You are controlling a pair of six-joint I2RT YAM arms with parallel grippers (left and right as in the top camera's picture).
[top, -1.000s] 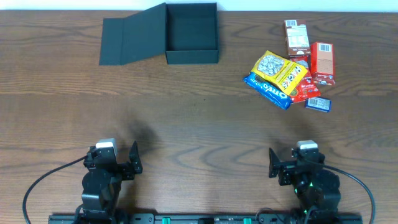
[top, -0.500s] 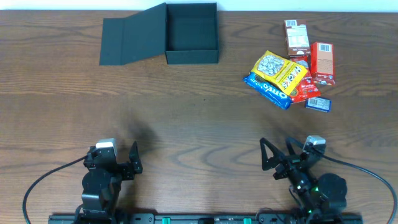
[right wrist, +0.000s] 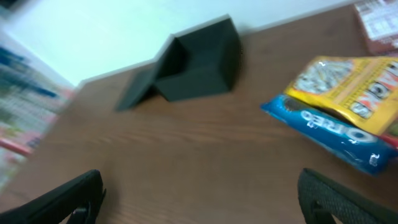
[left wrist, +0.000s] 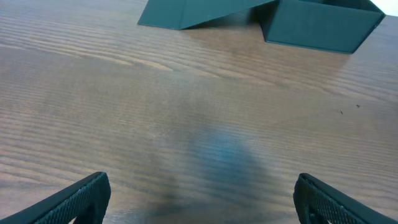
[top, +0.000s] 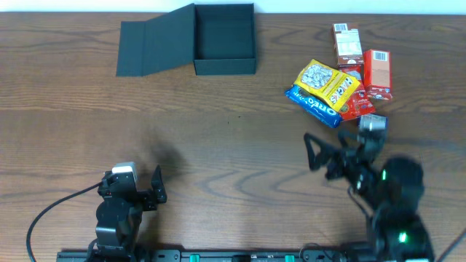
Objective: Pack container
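The black container [top: 224, 40] stands open at the back of the table, its flap lid [top: 149, 47] lying flat to its left. It also shows in the left wrist view [left wrist: 317, 25] and the right wrist view [right wrist: 202, 62]. The snacks lie in a pile at the back right: a yellow packet [top: 328, 81], a blue Oreo pack [top: 313, 105] and two red-orange cartons [top: 377, 73]. My right gripper [top: 326, 156] is open and empty, raised just in front of the pile; in its wrist view [right wrist: 199, 202] the Oreo pack [right wrist: 336, 134] lies ahead to the right. My left gripper [top: 131, 188] is open and empty near the front edge.
A red packet [top: 357, 105] lies under the yellow one, and a small blue packet [top: 373, 120] is partly hidden by my right arm. Bare wood table [top: 233, 145] lies between the grippers and the container.
My right arm has risen from the front edge and moved back toward the snack pile, turning left. The left arm has not moved.
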